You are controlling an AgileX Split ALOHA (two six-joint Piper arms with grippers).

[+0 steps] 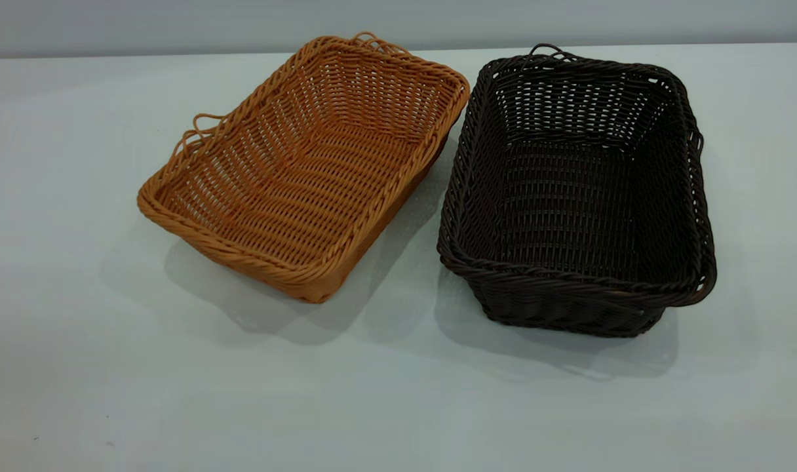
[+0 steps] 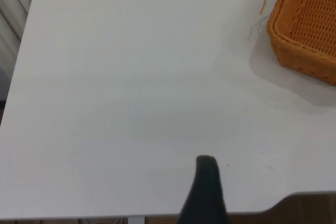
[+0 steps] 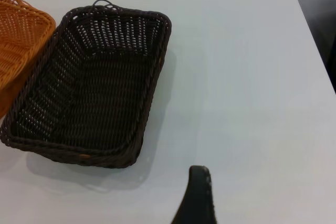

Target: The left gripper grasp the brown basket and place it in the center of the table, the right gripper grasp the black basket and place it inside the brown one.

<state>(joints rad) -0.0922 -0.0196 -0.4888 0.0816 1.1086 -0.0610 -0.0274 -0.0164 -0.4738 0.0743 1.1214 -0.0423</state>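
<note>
1. Two wicker baskets are seen side by side on the white counter (image 1: pixel 110 367) in the exterior view, both upright with their open mouths facing up and nothing inside them.

2. The brown basket (image 1: pixel 307 170) is placed on the left half of the counter, turned at an angle so that its long sides run diagonally. Its far right corner is brought just beside the rim of the other basket; whether the two touch cannot be told.

3. The black basket (image 1: pixel 575 190) is set on the right half of the counter, roughly square to the near edge. Its walls are seen to be deeper than those of the brown basket, and a thin loop handle is raised at its far rim.

4. No arm is shown in the exterior view.

5. In the left wrist view only one dark fingertip of the left tool (image 2: pixel 207 184) is shown, held over bare counter (image 2: pixel 131 77) near the counter's edge. The brown basket (image 2: pixel 310 24) is seen well apart from it. This tool is open.

6. In the right wrist view one dark fingertip of the right tool (image 3: pixel 198 195) is likewise shown over bare counter (image 3: pixel 247 77). The black basket (image 3: pixel 94 82) is seen near it but apart, with the brown basket (image 3: pixel 21 35) beyond. This tool is open.
</note>
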